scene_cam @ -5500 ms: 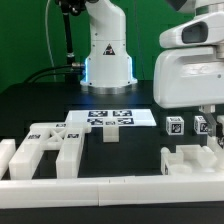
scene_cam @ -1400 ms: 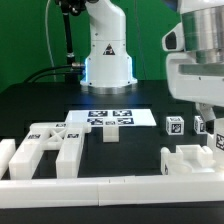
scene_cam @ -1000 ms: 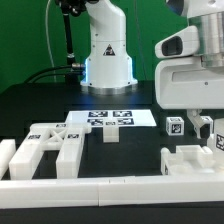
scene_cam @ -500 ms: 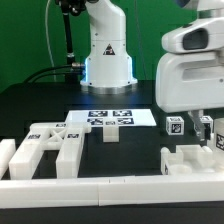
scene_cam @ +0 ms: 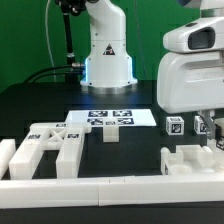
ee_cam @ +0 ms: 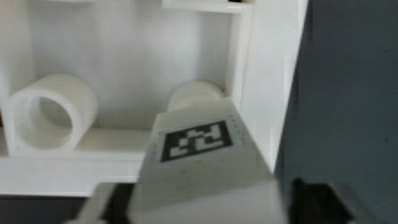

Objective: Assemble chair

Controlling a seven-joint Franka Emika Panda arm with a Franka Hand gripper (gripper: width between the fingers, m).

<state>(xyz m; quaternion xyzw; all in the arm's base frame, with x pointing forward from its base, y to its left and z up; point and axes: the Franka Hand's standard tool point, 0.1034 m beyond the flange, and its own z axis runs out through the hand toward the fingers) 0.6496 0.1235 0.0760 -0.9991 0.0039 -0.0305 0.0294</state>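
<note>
The chair lies in loose white parts. One tagged frame lies at the exterior view's left. A small cube [scene_cam: 110, 136] sits below the marker board [scene_cam: 110, 117]. A blocky part [scene_cam: 190, 158] lies at the right, with small tagged cubes [scene_cam: 175, 125] behind it. My gripper [scene_cam: 208, 127] hangs low among those cubes. In the wrist view a tagged leg [ee_cam: 199, 145] fills the gap of the gripper [ee_cam: 214, 202], and the dark fingers [ee_cam: 121, 204] press against both of its sides.
A long white rail [scene_cam: 110, 186] runs along the front edge. The robot base [scene_cam: 107, 55] stands at the back centre. In the wrist view a part with a round hole [ee_cam: 54, 115] and a frame wall [ee_cam: 267, 60] lie just beyond the held leg.
Over the last second the hand has stayed over the small cubes. The fingers are now wider apart around one leg.
</note>
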